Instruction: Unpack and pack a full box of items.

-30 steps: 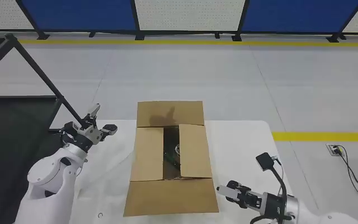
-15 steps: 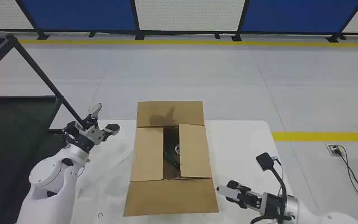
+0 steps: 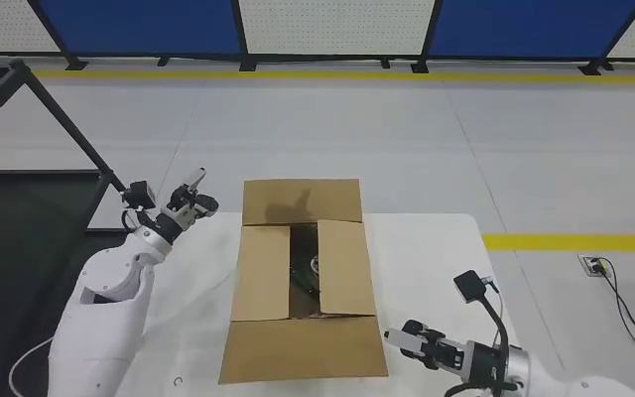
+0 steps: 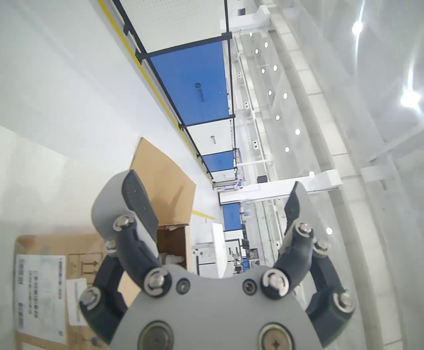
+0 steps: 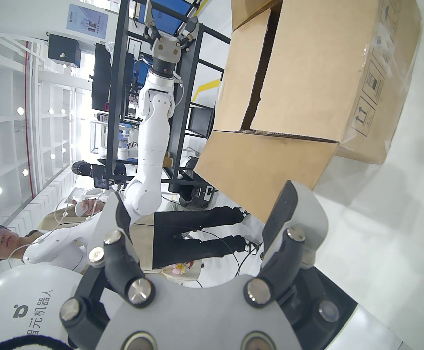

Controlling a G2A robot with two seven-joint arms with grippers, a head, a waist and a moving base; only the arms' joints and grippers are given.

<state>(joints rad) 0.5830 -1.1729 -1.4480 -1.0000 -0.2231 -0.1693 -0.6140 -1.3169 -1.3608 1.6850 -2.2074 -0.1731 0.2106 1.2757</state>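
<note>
- The left gripper [image 3: 201, 192] is spread wide and holds nothing. In the left wrist view [image 4: 215, 199] there is only open room between its two dark-padded fingers [image 4: 139, 202].
- It is raised near the far left corner of the table [image 3: 432, 263], to the left of the box [image 3: 260, 273] and clear of it. The right wrist view shows it farther off [image 5: 170, 20], pointing upward at the end of its white arm.
- The right gripper [image 3: 399, 335] is also wide open and empty. In its own wrist view [image 5: 202, 212] nothing lies between its fingers [image 5: 281, 212].
- It sits well above the table, just beside the near right corner of the box, pointing at the near flap without touching it.
- The cardboard box stands in the middle of the white-covered table [image 5: 381, 205].
- Its far flap [image 4: 162, 182] and near flap [image 5: 265, 172] are folded outward.
- The two side flaps lie almost flat across the top, with a dark gap between them.
- Through that gap, items [image 3: 310, 266] show inside the box: dark shapes and something pale. They are too small to identify.
- From the left wrist view, a white object [image 4: 169, 258] shows just inside the box opening.
- Labels and handling marks are on the outer walls of the box [image 5: 364, 83].
</note>
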